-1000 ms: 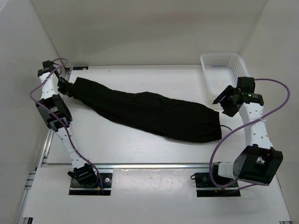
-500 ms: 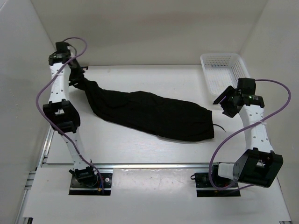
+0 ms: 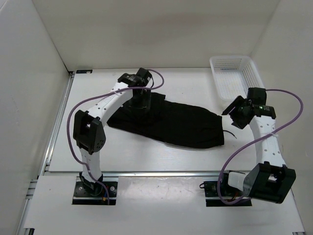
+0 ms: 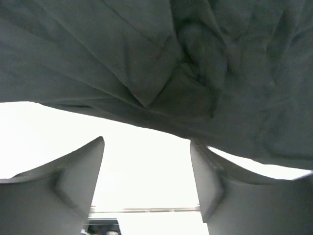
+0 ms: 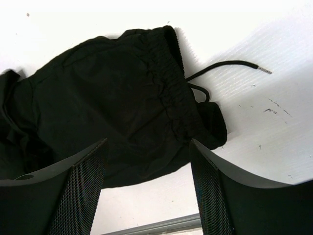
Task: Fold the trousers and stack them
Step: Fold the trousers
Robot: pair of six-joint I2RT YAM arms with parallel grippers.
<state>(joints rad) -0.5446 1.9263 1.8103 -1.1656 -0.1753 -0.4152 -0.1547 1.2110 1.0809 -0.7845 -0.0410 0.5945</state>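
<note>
The black trousers (image 3: 186,125) lie across the middle of the table, their leg end doubled over onto the rest. My left gripper (image 3: 138,108) hovers over that folded left part. In the left wrist view its jaws (image 4: 146,139) are open and empty, with crumpled cloth (image 4: 195,58) just beyond the tips. My right gripper (image 3: 231,111) hangs open beside the waistband end, apart from it. The right wrist view shows the elastic waistband (image 5: 166,88) and a loose drawstring (image 5: 230,64) past its open gripper (image 5: 147,142).
A white mesh basket (image 3: 234,73) stands at the back right corner, just behind my right gripper. White walls close the table at the back and both sides. A metal rail (image 3: 161,172) runs along the near edge.
My left arm has swung from the far left corner toward the middle, carrying the leg end over the trousers, and its jaws have opened and released the cloth. The right arm barely moved.
</note>
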